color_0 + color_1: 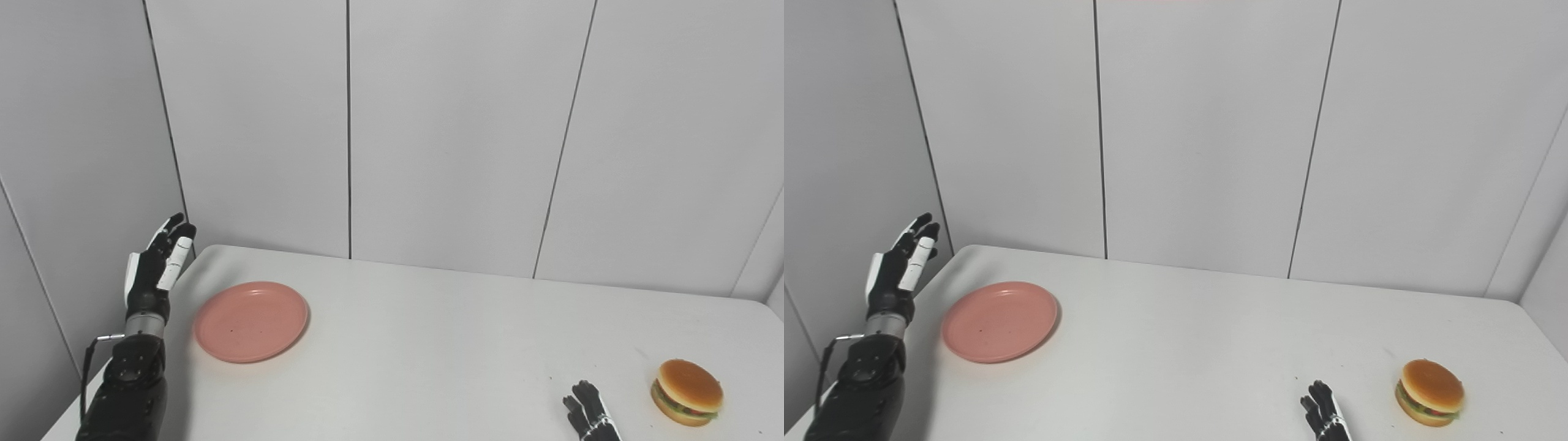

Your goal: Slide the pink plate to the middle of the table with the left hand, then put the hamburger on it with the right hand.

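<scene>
Your left robot hand (154,266) is raised at the far-left edge of the counter (429,343), fingers stretched out and apart, holding nothing. It stands upright just left of the pink plate (251,321) and does not touch it — you can see a strip of bare counter between the wrist and the plate's rim.

The pink plate lies flat on the left part of the counter, near the back-left corner, well away from the middle. Nothing lies on it apart from a tiny dark speck.

Your right robot hand (589,411) only just enters at the bottom edge, right of centre. You see the dark fingertips (1318,398) pointing up the counter and slightly spread, with nothing between them; the palm and the rest of the hand are cut off by the frame, so whether the hand is fully open you cannot tell.

The hamburger (686,392) sits on the counter near the front-right corner, upright with its bun on top, just right of the right robot hand — close beside it but apart from the fingertips.

Grey wall panels (453,122) stand behind the counter.
</scene>
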`<state>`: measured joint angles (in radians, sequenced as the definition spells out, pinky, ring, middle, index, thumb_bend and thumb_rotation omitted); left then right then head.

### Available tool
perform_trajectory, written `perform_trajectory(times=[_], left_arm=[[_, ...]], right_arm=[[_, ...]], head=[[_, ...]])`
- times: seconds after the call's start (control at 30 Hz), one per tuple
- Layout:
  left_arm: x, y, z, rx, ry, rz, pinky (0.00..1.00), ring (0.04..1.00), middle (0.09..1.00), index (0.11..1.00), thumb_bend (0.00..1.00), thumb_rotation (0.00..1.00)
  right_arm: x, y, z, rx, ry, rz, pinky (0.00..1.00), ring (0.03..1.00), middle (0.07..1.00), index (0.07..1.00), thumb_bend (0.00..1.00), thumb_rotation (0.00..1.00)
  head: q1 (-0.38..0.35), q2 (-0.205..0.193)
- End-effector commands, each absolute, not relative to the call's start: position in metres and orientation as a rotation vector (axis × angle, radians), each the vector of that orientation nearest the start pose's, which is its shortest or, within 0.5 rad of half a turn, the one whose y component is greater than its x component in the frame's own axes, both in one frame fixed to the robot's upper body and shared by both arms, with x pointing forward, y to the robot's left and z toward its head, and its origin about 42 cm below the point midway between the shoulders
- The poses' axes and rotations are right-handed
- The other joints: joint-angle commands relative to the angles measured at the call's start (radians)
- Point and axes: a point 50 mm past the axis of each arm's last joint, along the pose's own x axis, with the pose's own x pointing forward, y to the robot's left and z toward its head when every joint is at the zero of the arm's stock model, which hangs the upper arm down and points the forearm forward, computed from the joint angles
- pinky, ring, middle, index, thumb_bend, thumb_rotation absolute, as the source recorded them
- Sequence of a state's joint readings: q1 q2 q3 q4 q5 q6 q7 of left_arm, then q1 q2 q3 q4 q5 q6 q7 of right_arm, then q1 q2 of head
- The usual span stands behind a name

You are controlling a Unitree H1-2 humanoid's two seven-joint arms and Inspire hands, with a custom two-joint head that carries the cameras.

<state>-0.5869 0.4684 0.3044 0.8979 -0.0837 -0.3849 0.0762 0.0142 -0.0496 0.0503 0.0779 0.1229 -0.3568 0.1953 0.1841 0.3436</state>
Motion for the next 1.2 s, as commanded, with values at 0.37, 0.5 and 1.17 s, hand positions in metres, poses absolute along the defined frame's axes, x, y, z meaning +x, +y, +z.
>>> perform_trajectory(times=[0.37, 0.5, 1.17], left_arm=[[0.453, 0.465, 0.169, 0.106, -0.162, 0.472, 0.87, 0.872, 0.864, 0.829, 0.91, 0.79], [0.453, 0.464, 0.164, 0.11, -0.14, 0.464, 0.9, 0.879, 0.871, 0.836, 0.84, 0.8], [0.453, 0.437, 0.131, 0.098, -0.034, 0.365, 0.95, 0.941, 0.931, 0.925, 0.75, 0.84]], right_arm=[[0.275, -0.218, 0.058, 0.052, -0.052, 0.185, 1.0, 0.941, 0.973, 0.96, 0.86, 1.0], [0.275, -0.219, 0.058, 0.055, -0.049, 0.185, 0.99, 0.935, 0.971, 0.961, 0.86, 1.0], [0.271, -0.219, 0.059, 0.052, -0.05, 0.184, 0.99, 0.933, 0.969, 0.953, 0.85, 1.0]], head=[[-0.001, 0.014], [-0.002, 0.015], [-0.014, 0.03]])
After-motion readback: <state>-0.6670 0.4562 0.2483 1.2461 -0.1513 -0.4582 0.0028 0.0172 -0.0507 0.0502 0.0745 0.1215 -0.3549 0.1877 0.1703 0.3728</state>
